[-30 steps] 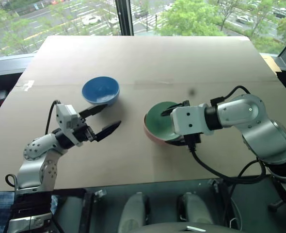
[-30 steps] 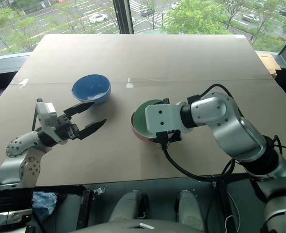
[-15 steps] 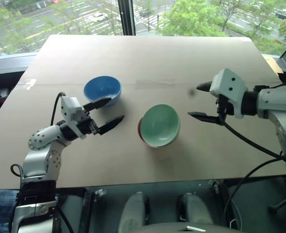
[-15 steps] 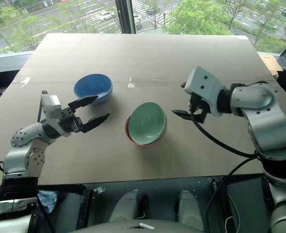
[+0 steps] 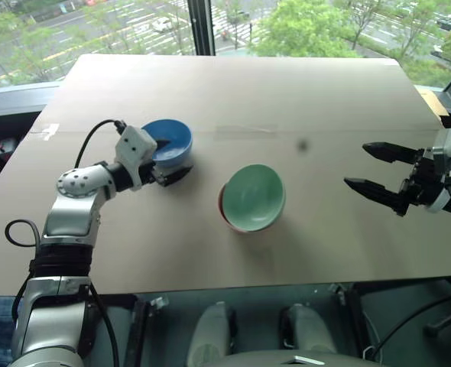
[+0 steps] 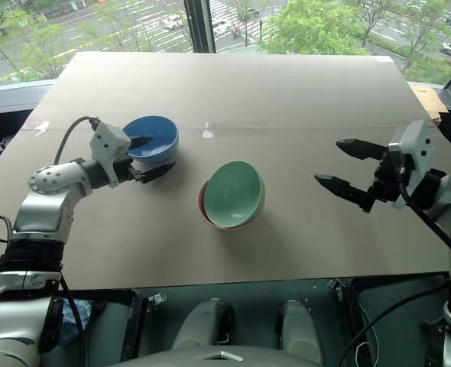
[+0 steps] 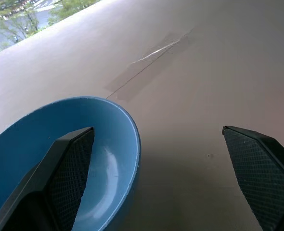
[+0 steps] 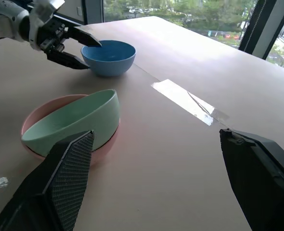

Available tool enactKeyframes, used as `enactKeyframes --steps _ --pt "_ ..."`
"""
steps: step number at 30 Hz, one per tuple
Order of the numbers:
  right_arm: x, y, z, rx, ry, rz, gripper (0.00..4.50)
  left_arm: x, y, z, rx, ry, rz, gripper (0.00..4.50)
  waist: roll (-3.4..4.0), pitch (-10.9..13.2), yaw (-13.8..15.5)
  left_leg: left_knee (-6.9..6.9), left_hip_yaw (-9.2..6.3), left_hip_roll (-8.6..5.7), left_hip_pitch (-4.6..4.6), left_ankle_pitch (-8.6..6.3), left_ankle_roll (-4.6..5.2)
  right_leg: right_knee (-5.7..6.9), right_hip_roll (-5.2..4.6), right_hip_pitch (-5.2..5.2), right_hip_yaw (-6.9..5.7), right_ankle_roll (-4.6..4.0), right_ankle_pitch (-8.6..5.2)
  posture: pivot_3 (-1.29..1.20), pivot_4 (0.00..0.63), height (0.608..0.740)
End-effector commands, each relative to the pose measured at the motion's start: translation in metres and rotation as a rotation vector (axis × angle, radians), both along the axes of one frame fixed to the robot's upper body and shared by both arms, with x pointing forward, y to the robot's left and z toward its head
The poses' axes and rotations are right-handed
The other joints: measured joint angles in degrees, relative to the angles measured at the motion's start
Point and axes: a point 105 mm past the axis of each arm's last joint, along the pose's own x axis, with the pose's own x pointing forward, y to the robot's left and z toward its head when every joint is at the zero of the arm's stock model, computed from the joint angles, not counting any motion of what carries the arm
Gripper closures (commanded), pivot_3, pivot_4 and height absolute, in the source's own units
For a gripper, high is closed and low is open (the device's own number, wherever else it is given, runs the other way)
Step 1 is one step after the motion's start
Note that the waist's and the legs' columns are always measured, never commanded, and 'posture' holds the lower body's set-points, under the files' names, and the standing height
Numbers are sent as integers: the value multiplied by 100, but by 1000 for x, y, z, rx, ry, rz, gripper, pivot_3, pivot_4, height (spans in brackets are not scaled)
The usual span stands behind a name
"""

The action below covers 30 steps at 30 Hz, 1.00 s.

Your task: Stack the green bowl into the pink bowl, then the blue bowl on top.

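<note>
Right wrist view shows what the head cameras hide: the green bowl [image 8: 72, 122] sits tilted inside the pink bowl [image 8: 45, 139], whose salmon rim juts out beneath it on one side. From the head, that pair lies near the middle of the cardboard-covered table [image 5: 233, 92], the pink showing as a thin edge. The blue bowl [image 5: 167, 142] stands apart from the pink bowl, on its left and slightly farther from the robot. The left gripper [image 5: 164, 159] is spread wide at the blue bowl; the left wrist view makes plain that one finger [image 7: 65, 178] reaches inside the bowl and the other lies outside, straddling the rim, not closed on it. The right gripper [image 5: 380, 173] hangs well right of the pink bowl, fingers spread, holding nothing.
</note>
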Motion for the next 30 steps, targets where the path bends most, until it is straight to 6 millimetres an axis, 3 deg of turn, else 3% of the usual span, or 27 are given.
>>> enactKeyframes --steps 1,8,14,17,22,23,24,26,30 --pt "-16 -2 27 27 -95 27 120 10 11 1 93 -17 39 0 -1 0 4 1 -1 0 0 0 0 0 0 0 0 0 0 0 150 740" --pt "-23 -2 30 15 -96 17 120 20 13 -10 132 2 42 0 -4 1 15 1 -3 1 -8 -2 3 3 -3 0 -1 0 0 0 150 740" --pt "-23 -2 24 -6 -93 9 120 26 5 -7 129 -6 9 0 -11 5 15 9 -4 1 -8 -2 4 2 -4 0 -2 0 0 0 150 740" --pt "-22 -2 25 -5 -102 5 20 29 5 -2 121 -15 4 863 -12 5 10 17 -4 1 -8 -2 4 4 -4 0 -1 1 0 0 150 740" --pt "-22 -2 26 -9 -109 6 20 32 4 0 134 -15 -6 3062 -13 5 8 19 -4 2 -8 -2 4 5 -3 0 -1 1 1 0 150 740" --pt "-21 -2 27 -9 -110 5 20 32 4 1 137 -16 -10 3108 -13 5 9 19 -4 2 -9 -2 4 4 -3 0 -1 1 1 0 150 740" --pt "-21 -2 27 -9 -111 4 20 33 3 3 141 -15 -16 3699 -14 6 12 19 -4 2 -9 -3 5 4 -3 0 -1 1 1 0 150 740" --pt "-20 -2 26 -12 -111 2 20 34 2 6 151 -17 -30 4369 -19 8 26 20 -5 1 -11 -3 5 4 -3 0 -3 1 1 0 150 740" --pt "-19 -3 25 -15 -109 1 20 39 -13 30 143 -67 -113 4484 -22 9 37 31 -7 0 -10 -4 7 6 -4 7 -5 2 1 0 150 740"
